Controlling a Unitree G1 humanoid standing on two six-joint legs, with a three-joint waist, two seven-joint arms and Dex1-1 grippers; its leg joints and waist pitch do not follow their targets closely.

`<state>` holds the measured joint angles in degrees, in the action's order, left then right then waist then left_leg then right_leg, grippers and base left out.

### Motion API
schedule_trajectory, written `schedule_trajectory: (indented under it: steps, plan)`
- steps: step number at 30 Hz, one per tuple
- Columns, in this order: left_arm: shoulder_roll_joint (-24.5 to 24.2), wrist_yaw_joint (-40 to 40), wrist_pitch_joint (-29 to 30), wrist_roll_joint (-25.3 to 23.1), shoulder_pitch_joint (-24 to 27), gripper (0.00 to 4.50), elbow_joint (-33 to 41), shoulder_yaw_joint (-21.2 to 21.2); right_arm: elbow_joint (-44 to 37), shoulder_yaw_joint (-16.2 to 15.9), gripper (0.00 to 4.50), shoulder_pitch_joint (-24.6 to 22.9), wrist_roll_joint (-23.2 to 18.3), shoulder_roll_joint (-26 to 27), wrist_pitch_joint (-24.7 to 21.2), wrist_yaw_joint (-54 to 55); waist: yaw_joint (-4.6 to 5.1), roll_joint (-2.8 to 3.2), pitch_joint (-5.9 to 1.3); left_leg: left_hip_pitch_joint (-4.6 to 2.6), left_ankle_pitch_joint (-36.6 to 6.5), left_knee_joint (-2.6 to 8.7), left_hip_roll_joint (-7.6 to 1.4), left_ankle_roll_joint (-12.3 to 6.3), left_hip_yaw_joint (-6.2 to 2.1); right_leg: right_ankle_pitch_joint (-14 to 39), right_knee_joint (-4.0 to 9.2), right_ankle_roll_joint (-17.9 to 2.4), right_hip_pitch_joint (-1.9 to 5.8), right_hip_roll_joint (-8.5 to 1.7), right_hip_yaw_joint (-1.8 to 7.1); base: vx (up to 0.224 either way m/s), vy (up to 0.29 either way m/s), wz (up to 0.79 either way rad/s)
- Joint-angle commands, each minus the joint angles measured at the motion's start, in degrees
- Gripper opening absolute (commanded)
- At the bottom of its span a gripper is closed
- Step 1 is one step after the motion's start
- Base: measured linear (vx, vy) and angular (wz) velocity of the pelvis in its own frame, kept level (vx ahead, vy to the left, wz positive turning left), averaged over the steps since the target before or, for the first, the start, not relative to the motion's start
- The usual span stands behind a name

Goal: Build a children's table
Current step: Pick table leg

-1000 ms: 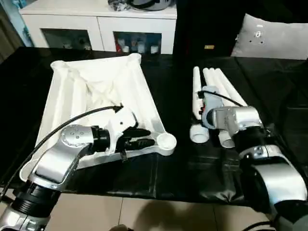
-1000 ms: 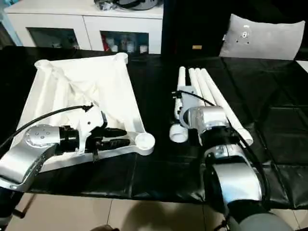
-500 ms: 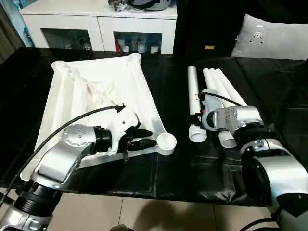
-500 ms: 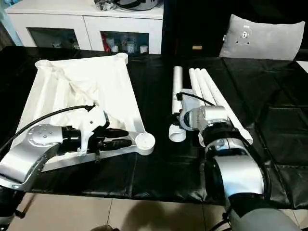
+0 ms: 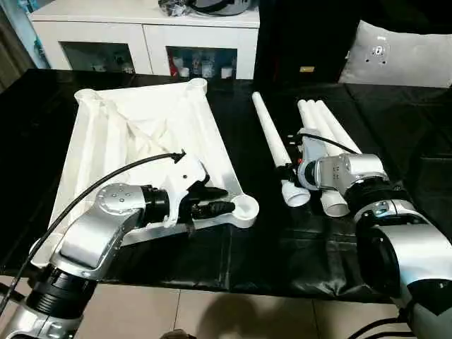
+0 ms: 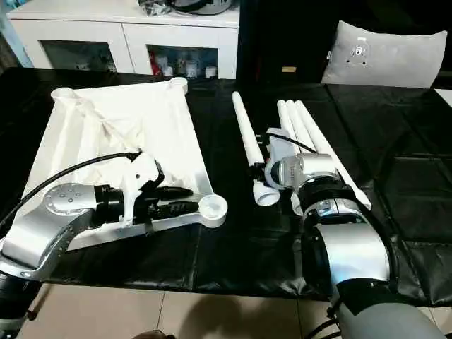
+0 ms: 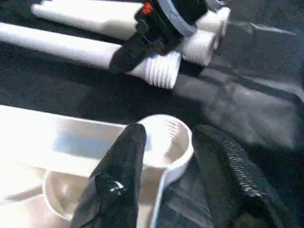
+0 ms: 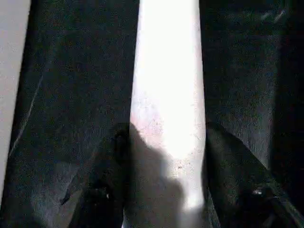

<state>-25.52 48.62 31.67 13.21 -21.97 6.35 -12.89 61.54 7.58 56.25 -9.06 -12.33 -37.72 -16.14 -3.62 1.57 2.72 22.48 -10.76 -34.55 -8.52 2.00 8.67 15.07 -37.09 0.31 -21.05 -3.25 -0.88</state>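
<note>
The white tabletop (image 5: 134,134) lies underside up on the left of the black surface, its near right corner socket (image 5: 245,207) facing me. My left gripper (image 5: 224,200) straddles the tabletop's rim just beside that socket. One finger (image 7: 123,156) rests inside the rim and the other finger (image 7: 237,166) stands a little clear outside, so it is open. My right gripper (image 8: 166,130) is shut on one white leg (image 5: 272,138), both fingers pressed to its sides near the threaded end (image 7: 159,71). This leg lies angled away from the other legs (image 5: 328,131).
A white cabinet (image 5: 141,35) with glass doors stands behind the surface, and a grey cushion (image 5: 402,53) sits at the back right. The black cover (image 5: 282,247) ends at a front edge above a tiled floor (image 5: 233,314). A black cable (image 5: 106,180) loops over my left forearm.
My right gripper has closed on one leg and swung its far end to the left, away from the other legs. My left gripper's fingers have parted a little at the rim.
</note>
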Motion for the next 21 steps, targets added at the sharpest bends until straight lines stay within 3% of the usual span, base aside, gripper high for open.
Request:
schedule_trajectory:
  steps: [1,2,4,7,8,10,11,12,14,16,17,19,21]
  plan:
    - [1.25,-3.13,-1.57,-1.32,-0.21,2.25,-0.96,1.92,-3.88,2.71,1.93,-1.66,-2.09,-0.19,4.13,-0.29,-0.08,0.67,-4.13,-1.18,-0.75,2.86,-3.70,-1.68,-0.54,-15.80,2.87,-17.12,2.66,-4.21,1.66,0.000,0.000,0.00]
    - [1.25,-3.13,-1.57,-1.32,-0.21,2.25,-0.96,1.92,-3.88,2.71,1.93,-1.66,-2.09,-0.19,4.13,-0.29,-0.13,0.51,-4.24,-1.19,0.05,2.81,-3.60,-1.98,-0.55,-17.10,2.82,-17.19,2.74,-4.14,1.58,0.000,0.000,0.00]
    - [3.80,-7.71,-3.46,-2.38,-1.51,2.40,-3.15,3.46,-8.58,4.26,1.91,-4.08,-3.62,-0.10,6.43,-1.10,0.06,0.80,-4.18,-1.05,-0.28,2.77,-3.50,-2.17,-0.57,-17.89,2.87,-17.19,2.76,-3.99,1.50,0.000,0.000,0.00]
    - [6.87,-12.80,-5.13,-2.33,-3.51,2.65,-5.50,5.85,-14.95,6.77,1.91,-6.68,-7.36,0.28,4.66,-3.78,-0.13,0.80,-4.28,-1.06,-0.39,2.78,-3.41,-2.81,-0.75,-18.54,2.88,-17.01,3.08,-3.98,1.46,0.000,0.000,0.00]
    - [8.62,-14.53,-3.45,-0.53,-4.85,2.68,-6.01,7.86,-19.32,7.98,1.91,-8.63,-10.31,0.71,4.01,-7.27,-0.19,0.93,-4.27,-1.05,-0.64,2.70,-3.46,-2.92,-0.74,-18.45,2.81,-17.22,3.11,-4.06,1.51,0.000,0.000,0.00]
    - [10.90,-16.07,-0.27,2.55,-6.73,2.77,-6.23,10.69,-26.71,8.93,1.91,-12.73,-14.06,1.30,5.27,-12.57,-0.36,0.62,-4.32,-1.02,-0.47,2.65,-3.65,-3.67,-0.81,-19.45,2.84,-17.40,3.17,-4.27,1.56,0.000,0.000,0.00]
    - [11.85,-16.29,1.07,4.39,-7.57,2.79,-6.15,11.95,-28.94,8.66,1.91,-14.21,-14.97,1.22,5.78,-14.63,-0.52,0.65,-4.34,-1.01,0.02,2.56,-3.65,-4.36,-0.77,-19.67,2.77,-17.56,3.07,-4.29,1.55,0.000,0.000,0.00]
    - [12.40,-16.41,1.84,5.45,-8.06,2.79,-6.10,12.68,-30.22,8.50,1.91,-15.06,-15.49,1.18,6.06,-15.81,-0.41,0.28,-4.20,-0.85,0.12,2.65,-3.52,-4.59,-0.72,-19.48,2.84,-17.78,3.16,-4.28,1.54,0.000,0.000,0.00]
    - [14.89,-16.10,4.27,10.72,-9.90,2.79,-5.63,15.41,-35.61,8.13,1.91,-18.85,-18.93,0.99,6.81,-22.21,-0.86,0.39,-4.23,-0.82,-0.07,2.44,-3.61,-5.44,-0.67,-18.35,2.91,-18.60,3.14,-4.48,1.54,0.000,0.000,0.00]
    - [17.30,-15.48,7.89,16.58,-11.18,2.79,-4.40,17.34,-40.60,8.12,1.91,-22.19,-23.04,0.40,5.20,-28.34,-1.36,0.68,-4.22,-0.90,0.30,2.33,-3.78,-6.31,-0.81,-18.54,2.86,-19.03,2.95,-4.41,1.54,0.000,0.000,0.00]
    - [18.37,-15.01,9.33,19.34,-11.67,2.79,-3.73,17.85,-43.11,7.85,1.91,-23.80,-24.60,-0.08,4.02,-30.65,-1.74,0.50,-4.20,-0.93,0.61,2.31,-3.88,-6.78,-0.85,-18.30,2.88,-19.28,2.90,-4.41,1.51,0.000,0.000,0.00]
    - [19.21,-14.98,10.09,21.09,-12.03,2.84,-3.57,18.19,-44.71,7.55,1.91,-24.87,-25.48,-0.34,3.51,-32.05,-1.86,0.64,-4.05,-0.85,0.25,2.37,-3.90,-6.99,-0.91,-15.91,2.99,-19.44,2.63,-4.48,1.48,0.000,0.000,0.00]
    - [22.44,-16.79,12.55,24.72,-14.06,3.04,-4.48,20.08,-50.27,8.21,1.91,-27.39,-29.46,-0.24,0.83,-35.05,-2.02,0.68,-3.96,-0.92,-0.58,2.43,-4.00,-6.83,-0.92,-14.20,3.27,-19.27,2.74,-4.50,1.52,0.000,0.000,0.00]
